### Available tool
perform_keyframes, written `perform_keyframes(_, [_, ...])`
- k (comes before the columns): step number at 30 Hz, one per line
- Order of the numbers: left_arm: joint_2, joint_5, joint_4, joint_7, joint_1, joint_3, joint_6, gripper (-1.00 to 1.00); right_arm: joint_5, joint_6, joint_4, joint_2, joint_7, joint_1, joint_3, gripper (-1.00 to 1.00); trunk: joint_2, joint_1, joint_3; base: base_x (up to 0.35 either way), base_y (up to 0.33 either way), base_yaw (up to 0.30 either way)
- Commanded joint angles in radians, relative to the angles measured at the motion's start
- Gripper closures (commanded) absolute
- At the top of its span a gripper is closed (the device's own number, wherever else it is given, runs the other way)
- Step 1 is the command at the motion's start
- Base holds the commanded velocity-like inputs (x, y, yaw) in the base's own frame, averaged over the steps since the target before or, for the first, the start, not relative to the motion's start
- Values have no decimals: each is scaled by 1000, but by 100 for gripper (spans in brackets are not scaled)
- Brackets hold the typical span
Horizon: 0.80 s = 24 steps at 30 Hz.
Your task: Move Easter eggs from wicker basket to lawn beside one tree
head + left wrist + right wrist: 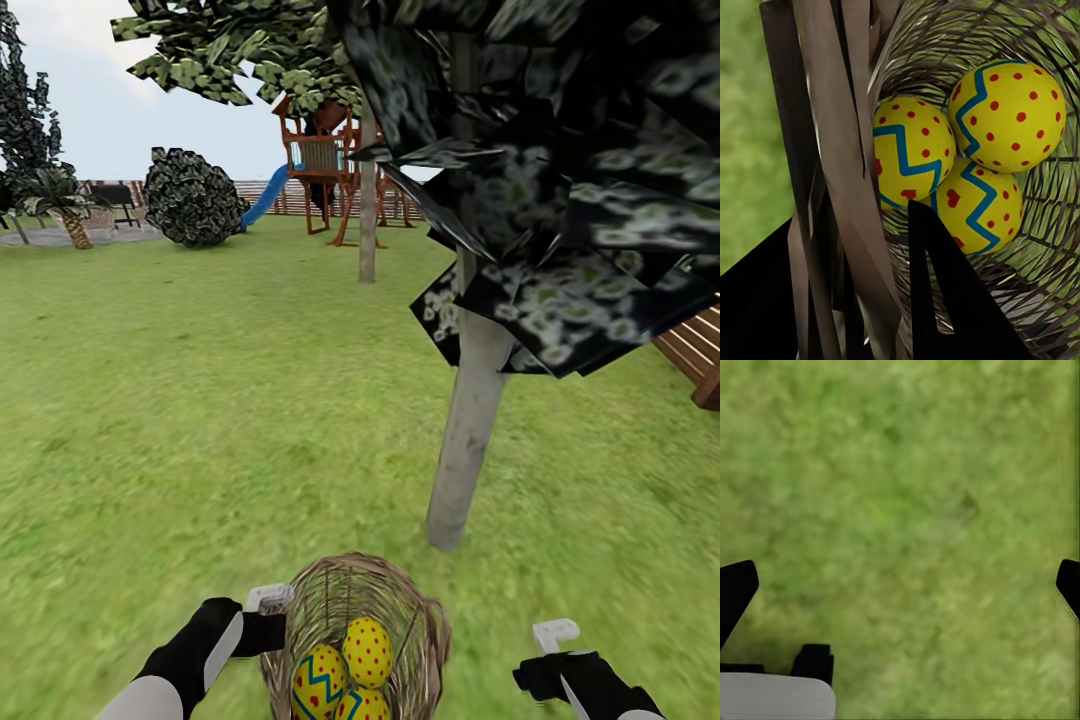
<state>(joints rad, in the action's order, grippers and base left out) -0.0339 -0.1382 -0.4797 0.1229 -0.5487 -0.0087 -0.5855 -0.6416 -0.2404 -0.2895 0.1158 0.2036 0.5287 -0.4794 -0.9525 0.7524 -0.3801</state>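
Wicker basket (pixel 345 625), open-weave and probably light, pinched at its rim by the left gripper (pixel 268 610), carried low just short of the pale tree (pixel 465 440). Three Easter eggs (pixel 960 150) nested inside, smooth, rounded, likely slippery; best taken across the widest part. Right gripper (pixel 900 577) spread wide over bare lawn (pixel 200 400).

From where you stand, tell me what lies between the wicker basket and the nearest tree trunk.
Only bare lawn. In the head view, a short strip of grass separates the wicker basket from the foot of the pale tree; nothing lies on it. All three Easter eggs sit in the basket.
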Motion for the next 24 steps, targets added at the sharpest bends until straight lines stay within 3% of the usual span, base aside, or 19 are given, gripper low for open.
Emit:
perform_keyframes(1, [0, -17, -2, -2, 0, -1, -7, 100, -11, -3, -3, -1, 8, 1, -8, -100, -1, 1, -1, 306, -113, 0])
perform_keyframes(10, [0, -17, -2, -2, 0, -1, -7, 100, -10, -3, -2, -1, 8, 1, -8, -100, -1, 1, -1, 288, -99, 0])
perform_keyframes(15, [0, -17, -2, -2, 0, -1, -7, 100, -10, -3, -2, -1, 8, 1, -8, -100, -1, 1, -1, 19, -3, 0])
perform_keyframes(24, [0, -18, -1, 0, 0, -1, 17, 100, -10, -3, -2, -1, 8, 0, -8, -100, -64, 35, -29, 0, 0, 0])
